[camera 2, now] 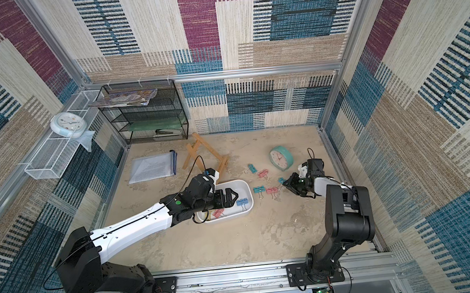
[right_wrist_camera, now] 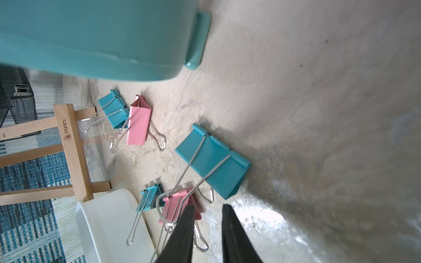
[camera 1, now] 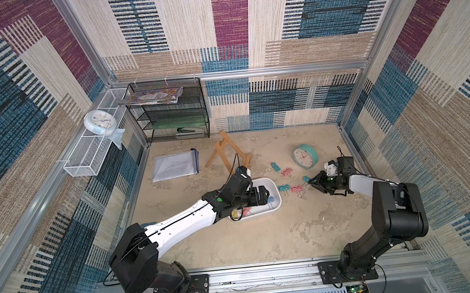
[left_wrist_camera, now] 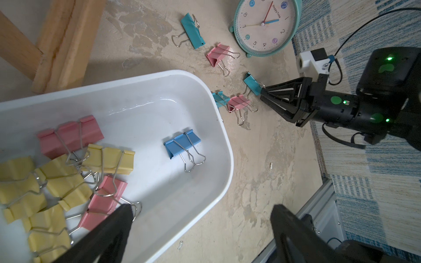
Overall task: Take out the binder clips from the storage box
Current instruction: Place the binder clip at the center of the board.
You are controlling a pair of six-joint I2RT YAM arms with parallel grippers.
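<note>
In both top views the left end effector (camera 2: 232, 199) hangs wide over the storage box (camera 2: 238, 188), clock (camera 2: 281, 157) nearby. Left wrist: binder clips (left_wrist_camera: 109, 159) lie inside. Right wrist: right end effector (right_wrist_camera: 208, 218), narrowly parted, empty, beside a teal clip (right_wrist_camera: 214, 166) on the bench (right_wrist_camera: 319, 113).

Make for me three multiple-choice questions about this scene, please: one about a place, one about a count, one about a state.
1. Where does the blue binder clip lie?
A. In the storage box
B. Beside the teal clock
C. On the black rack

2. How many binder clips lie on the table outside the box?
A. Two
B. Five
C. Nine

3. What is the state of the left pincer?
A. Shut on a yellow clip
B. Shut, empty
C. Open, holding nothing

Answers:
1 A: it rests on the box's white floor.
2 B: three teal clips and two pink clips lie there.
3 C: its fingers stand wide apart and grip nothing.
</note>
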